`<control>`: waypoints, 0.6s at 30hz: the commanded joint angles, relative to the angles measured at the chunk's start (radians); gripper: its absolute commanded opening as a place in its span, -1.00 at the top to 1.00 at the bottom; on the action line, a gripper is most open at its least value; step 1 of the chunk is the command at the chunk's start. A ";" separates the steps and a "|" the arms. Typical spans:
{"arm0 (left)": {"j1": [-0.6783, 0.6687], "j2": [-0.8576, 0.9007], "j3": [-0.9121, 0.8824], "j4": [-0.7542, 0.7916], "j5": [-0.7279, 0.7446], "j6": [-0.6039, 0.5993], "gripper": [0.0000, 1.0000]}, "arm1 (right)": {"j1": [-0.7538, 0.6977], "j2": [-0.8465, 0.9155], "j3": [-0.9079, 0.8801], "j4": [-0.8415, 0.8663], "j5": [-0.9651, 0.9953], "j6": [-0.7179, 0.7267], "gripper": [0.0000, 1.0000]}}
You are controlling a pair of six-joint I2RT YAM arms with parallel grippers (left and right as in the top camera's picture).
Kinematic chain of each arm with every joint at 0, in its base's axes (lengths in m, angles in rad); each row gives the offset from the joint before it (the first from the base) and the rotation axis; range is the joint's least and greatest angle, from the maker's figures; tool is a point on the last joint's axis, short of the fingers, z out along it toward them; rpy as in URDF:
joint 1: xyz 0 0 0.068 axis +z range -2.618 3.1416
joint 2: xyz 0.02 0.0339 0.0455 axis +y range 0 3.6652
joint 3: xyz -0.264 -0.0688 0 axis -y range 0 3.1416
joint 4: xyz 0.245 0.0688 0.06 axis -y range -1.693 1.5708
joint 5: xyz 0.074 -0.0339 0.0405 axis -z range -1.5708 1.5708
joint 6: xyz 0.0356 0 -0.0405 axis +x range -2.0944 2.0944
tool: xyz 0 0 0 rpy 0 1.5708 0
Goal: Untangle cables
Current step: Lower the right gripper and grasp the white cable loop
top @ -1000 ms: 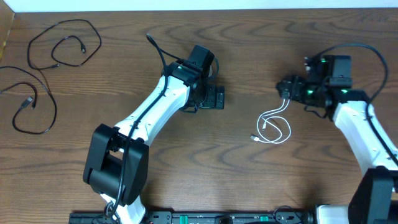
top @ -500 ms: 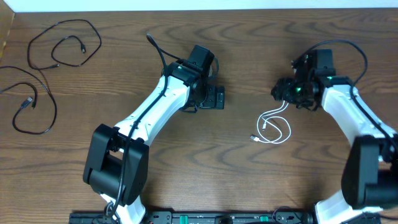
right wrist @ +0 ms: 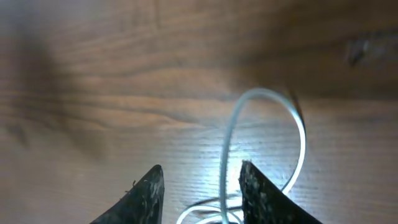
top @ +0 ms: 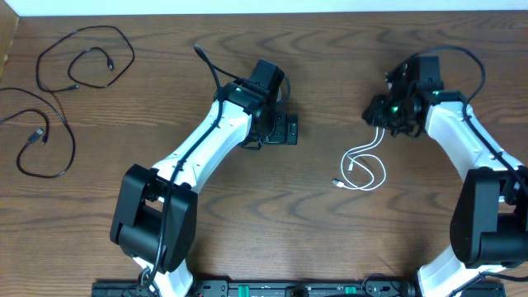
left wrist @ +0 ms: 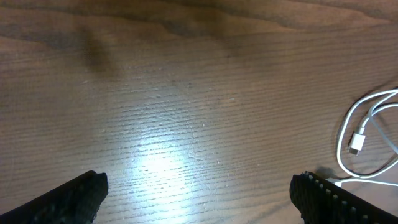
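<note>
The white cable (top: 365, 161) lies in loose loops on the table right of centre. It also shows in the left wrist view (left wrist: 367, 137) and in the right wrist view (right wrist: 225, 149). My right gripper (top: 379, 116) is over the cable's upper end. In the right wrist view it (right wrist: 200, 167) is open, with one strand running between the fingers, close to the right one. My left gripper (top: 285, 129) is open and empty left of the white cable, its fingers wide apart in its wrist view (left wrist: 199, 179). Two black cables (top: 82, 58) (top: 41, 136) lie in loops at the far left.
The table is brown wood (top: 330, 231). Its far edge meets a white wall (top: 264, 7). Thick black wires run on both arms, one arching above the right wrist (top: 462, 58).
My right wrist has swung left and turned while its fingers stayed over the white cable's upper end. The white cable and the left arm have not moved.
</note>
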 commanded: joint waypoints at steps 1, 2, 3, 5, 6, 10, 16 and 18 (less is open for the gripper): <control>0.002 0.011 -0.008 -0.003 -0.014 -0.006 -0.97 | -0.008 -0.012 0.032 -0.021 0.006 -0.006 0.35; 0.002 0.011 -0.008 -0.003 -0.014 -0.006 -0.98 | -0.008 -0.010 0.031 -0.031 0.021 -0.006 0.37; 0.002 0.011 -0.008 -0.003 -0.014 -0.006 -0.97 | -0.008 -0.007 0.030 -0.041 0.039 -0.006 0.39; 0.002 0.011 -0.008 -0.003 -0.014 -0.006 -0.98 | -0.006 -0.002 0.025 -0.063 0.071 -0.006 0.40; 0.002 0.011 -0.008 -0.003 -0.014 -0.006 -0.98 | -0.004 -0.002 0.022 -0.073 0.076 -0.008 0.38; 0.002 0.011 -0.008 -0.003 -0.014 -0.006 -0.98 | 0.006 0.013 0.008 -0.084 0.076 -0.010 0.40; 0.002 0.011 -0.008 -0.003 -0.014 -0.006 -0.98 | 0.008 0.023 0.008 -0.063 0.072 -0.010 0.54; 0.002 0.011 -0.008 -0.003 -0.014 -0.006 -0.98 | 0.008 0.023 0.008 -0.053 0.073 -0.010 0.55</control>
